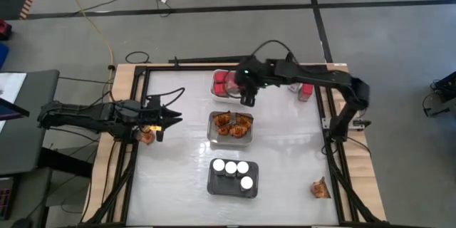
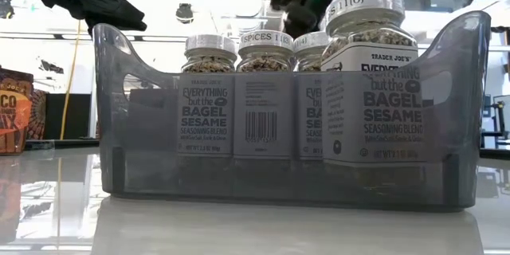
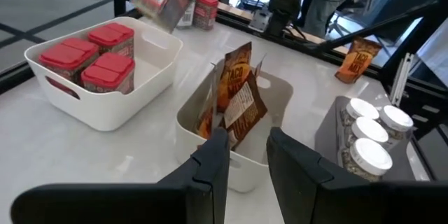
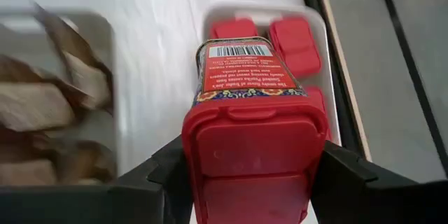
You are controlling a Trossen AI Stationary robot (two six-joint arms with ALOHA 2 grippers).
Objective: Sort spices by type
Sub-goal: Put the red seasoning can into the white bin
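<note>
Red boxy containers stand in the white tray at the table's far middle, and one more stands far right. My right gripper hangs over that tray's near edge, shut on another red container. Orange-brown packets stand in another white tray. White-lidded jars stand in the dark grey tray. One packet lies by the left edge and another near right. My left gripper hovers open, left of the packet tray. My right gripper pinches the red container at its lid end, one finger on each side. It comes from above, pointing down. The container is lifted clear, its barcoded end pointing away from the wrist over the white tray.
Metal rails frame the white table top. Bare table lies left of the trays and between the grey tray and the right packet. In the low view the grey tray with jars fills the foreground, with a packet at the left.
</note>
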